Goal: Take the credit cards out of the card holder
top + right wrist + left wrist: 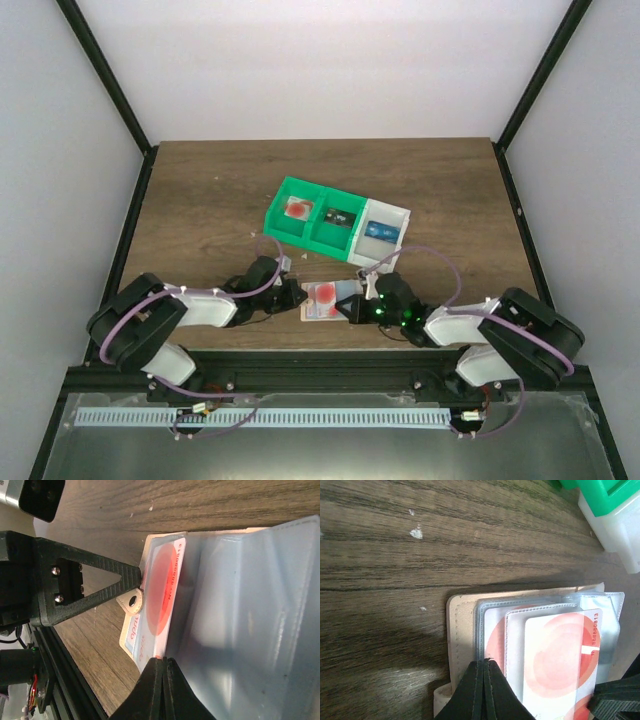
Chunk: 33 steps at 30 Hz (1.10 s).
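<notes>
The card holder [326, 300] lies open on the bench [200, 190]. The left fingers [474, 695] pinch its tan edge. The right fingers [152, 690] are clenched at the edge of a red-spotted card [162, 585].

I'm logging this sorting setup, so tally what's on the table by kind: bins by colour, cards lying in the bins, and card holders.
Green bins: 2
White bin: 1
Cards lying in bins: 3
Card holder: 1
Total: 7
</notes>
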Available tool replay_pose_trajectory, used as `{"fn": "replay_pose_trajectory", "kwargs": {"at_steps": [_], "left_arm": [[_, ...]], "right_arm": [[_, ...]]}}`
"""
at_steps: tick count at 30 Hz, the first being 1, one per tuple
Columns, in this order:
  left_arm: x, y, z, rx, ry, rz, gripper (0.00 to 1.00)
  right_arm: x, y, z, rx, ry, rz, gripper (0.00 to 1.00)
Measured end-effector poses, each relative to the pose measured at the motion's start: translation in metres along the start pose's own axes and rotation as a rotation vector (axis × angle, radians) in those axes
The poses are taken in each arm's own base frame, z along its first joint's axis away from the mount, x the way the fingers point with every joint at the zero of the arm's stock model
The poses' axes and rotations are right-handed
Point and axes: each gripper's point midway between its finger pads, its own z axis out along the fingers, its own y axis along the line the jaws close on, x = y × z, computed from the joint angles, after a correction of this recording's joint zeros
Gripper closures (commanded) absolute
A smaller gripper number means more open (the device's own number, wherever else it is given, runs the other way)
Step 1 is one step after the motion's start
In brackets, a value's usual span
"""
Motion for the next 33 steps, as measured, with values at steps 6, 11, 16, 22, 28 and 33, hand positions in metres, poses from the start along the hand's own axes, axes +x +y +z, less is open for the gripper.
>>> {"fn": "replay_pose_trajectory", "kwargs": {"at_steps": [6, 11, 16, 22, 28, 33], "left_arm": [[-0.001, -0.001, 0.002, 0.008, -0.001, 0.002, 1.0], [-0.001, -0.002, 0.002, 0.012, -0.001, 0.002, 1.0], [-0.001, -0.002, 0.003, 0.017, -0.001, -0.003, 1.0], [-0.001, -0.002, 0.003, 0.017, 0.0, -0.007, 1.0], [-0.001, -0.002, 0.003, 0.016, 0.001, -0.011, 1.0], [-0.001, -0.003, 0.003, 0.016, 0.002, -0.017, 0.9]], "right_arm": [[-0.001, -0.002, -0.004, 0.009, -0.004, -0.009, 1.0], [-0.003, -0.008, -0.007, 0.016, -0.01, 0.016, 1.0], [-0.004, -0.011, -0.013, 0.013, -0.022, 0.035, 0.99], [-0.006, -0.006, -0.022, 0.001, -0.043, 0.024, 0.99], [-0.01, -0.002, -0.031, -0.002, -0.073, 0.002, 1.0], [-0.01, -0.004, -0.036, 0.013, -0.082, -0.001, 1.0]]}}
